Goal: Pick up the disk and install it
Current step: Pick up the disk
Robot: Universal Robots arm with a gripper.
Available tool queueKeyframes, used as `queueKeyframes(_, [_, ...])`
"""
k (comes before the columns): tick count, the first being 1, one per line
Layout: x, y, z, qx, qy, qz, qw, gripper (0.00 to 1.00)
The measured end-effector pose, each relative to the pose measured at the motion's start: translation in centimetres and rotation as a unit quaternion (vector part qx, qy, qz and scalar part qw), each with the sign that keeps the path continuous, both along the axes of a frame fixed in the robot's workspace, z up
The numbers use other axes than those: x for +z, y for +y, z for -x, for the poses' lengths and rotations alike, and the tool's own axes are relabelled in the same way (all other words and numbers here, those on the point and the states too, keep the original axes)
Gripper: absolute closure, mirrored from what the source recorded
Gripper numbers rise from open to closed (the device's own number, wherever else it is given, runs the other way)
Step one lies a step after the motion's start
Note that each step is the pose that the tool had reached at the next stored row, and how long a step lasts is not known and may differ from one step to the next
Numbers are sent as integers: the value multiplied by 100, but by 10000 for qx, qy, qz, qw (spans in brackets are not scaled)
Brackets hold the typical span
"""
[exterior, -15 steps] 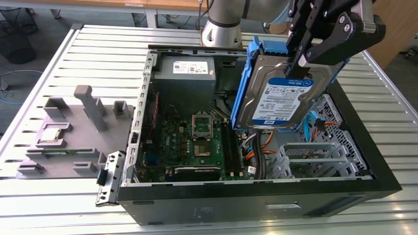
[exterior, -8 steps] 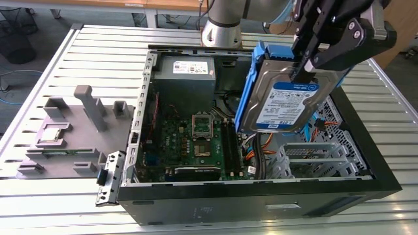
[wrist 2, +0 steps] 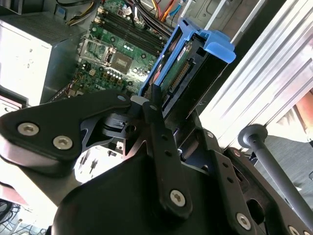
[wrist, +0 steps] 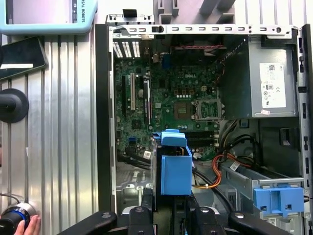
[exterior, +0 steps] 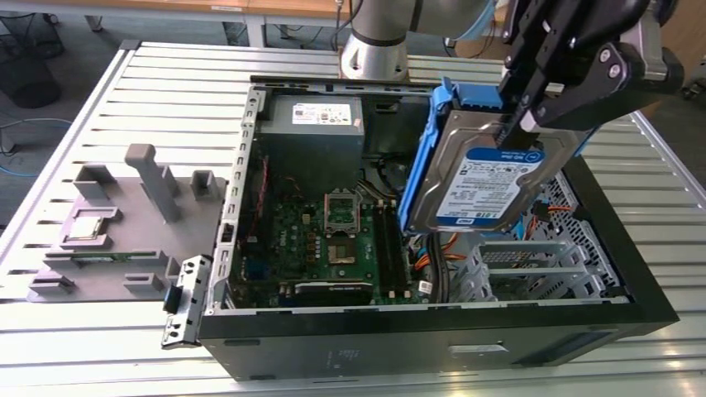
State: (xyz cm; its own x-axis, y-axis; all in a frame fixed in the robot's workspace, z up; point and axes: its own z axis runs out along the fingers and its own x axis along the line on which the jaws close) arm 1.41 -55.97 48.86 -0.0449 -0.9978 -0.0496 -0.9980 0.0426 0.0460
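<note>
The disk (exterior: 485, 178) is a silver hard drive with a white-and-blue label in a bright blue frame. It hangs tilted in the air above the open computer case (exterior: 617, 310), on the exterior view's right side. My gripper (exterior: 518, 124) is shut on the disk's upper edge. In the second wrist view the black fingers (wrist 2: 155, 115) clamp the disk (wrist 2: 195, 68) by its end, with the motherboard (wrist 2: 115, 46) below. In the first wrist view the disk's blue frame (wrist: 175, 169) stands edge-on over the case interior.
Inside the case are the green motherboard (exterior: 331, 240), a grey power supply (exterior: 314, 124), orange cables (exterior: 441, 244) and a metal drive cage (exterior: 530, 265). Another blue bracket (wrist: 279, 198) sits in the cage. A grey fixture (exterior: 111, 223) with parts lies at the exterior view's left. A hand (wrist: 27, 227) holds a knob.
</note>
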Motion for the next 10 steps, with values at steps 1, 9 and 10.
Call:
queueKeyframes(1, [-2, -8, -4, -1, 0, 0, 10000, 65])
queueKeyframes(9, [-23, -57, -57, -3, 0, 2, 10000, 65])
queueKeyframes(10, [-25, -63, -67, -3, 0, 2, 10000, 65])
